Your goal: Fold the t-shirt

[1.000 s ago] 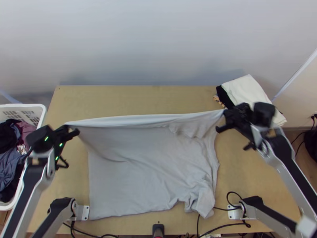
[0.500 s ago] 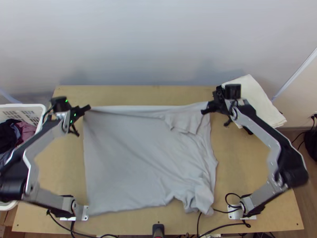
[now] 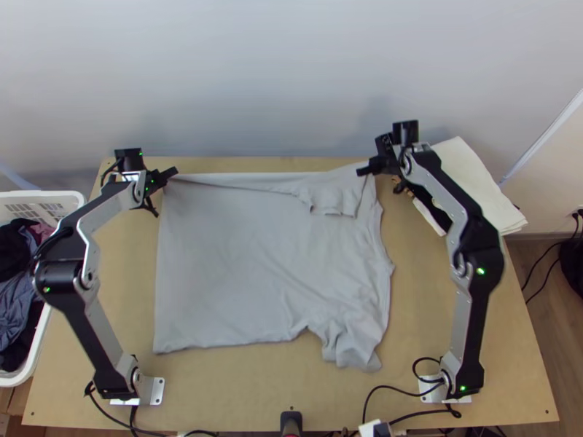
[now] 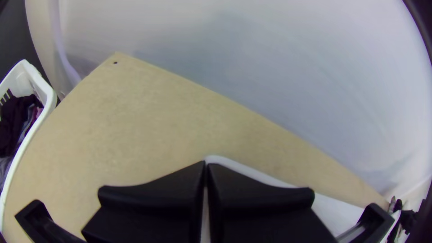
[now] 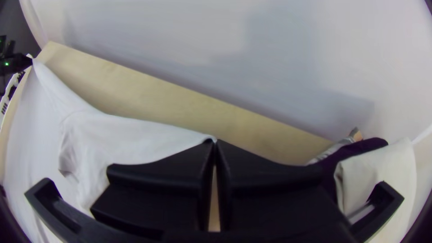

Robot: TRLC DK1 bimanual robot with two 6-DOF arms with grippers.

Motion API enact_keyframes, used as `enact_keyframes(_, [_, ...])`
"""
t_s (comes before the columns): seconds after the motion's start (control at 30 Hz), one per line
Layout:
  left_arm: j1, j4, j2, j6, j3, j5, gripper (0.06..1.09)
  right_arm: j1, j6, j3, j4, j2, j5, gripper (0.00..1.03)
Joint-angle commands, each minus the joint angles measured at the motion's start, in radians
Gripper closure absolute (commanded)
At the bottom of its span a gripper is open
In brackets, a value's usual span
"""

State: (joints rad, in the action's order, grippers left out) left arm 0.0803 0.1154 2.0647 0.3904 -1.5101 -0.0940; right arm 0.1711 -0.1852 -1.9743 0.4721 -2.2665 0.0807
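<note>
Left pincer (image 3: 173,173) closed on t-shirt's (image 3: 226,255) far-left corner; right pincer (image 3: 361,172) closed on far-right end. Shirt's spread on tabletop (image 3: 255,386), near-right rumpled. Probably step 1, flattening. Next: lower edge, release both, smooth.

Lt-grey t-shirt (image 3: 240,255) spread on tbl, far edge stretched nearly straight w/ a small fold near its R end, near R part bunched & wrinkled, L side mostly smooth.
</note>
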Motion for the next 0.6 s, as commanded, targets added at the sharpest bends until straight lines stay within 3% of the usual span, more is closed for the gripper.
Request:
enact_keyframes(0.0, [0.006,0.03,0.072,0.021,-0.101,-0.023,1.05,-0.024,0.03,-0.212,0.074,-0.12,-0.009,1.0])
enact_keyframes(0.13, [0.007,0.064,0.13,0.021,-0.18,-0.026,1.05,-0.021,0.023,-0.344,0.109,-0.196,-0.01,1.0])
enact_keyframes(0.57, [-0.011,0.101,0.135,0.036,-0.217,-0.026,1.05,-0.005,0.032,-0.344,0.106,-0.197,-0.009,1.0])
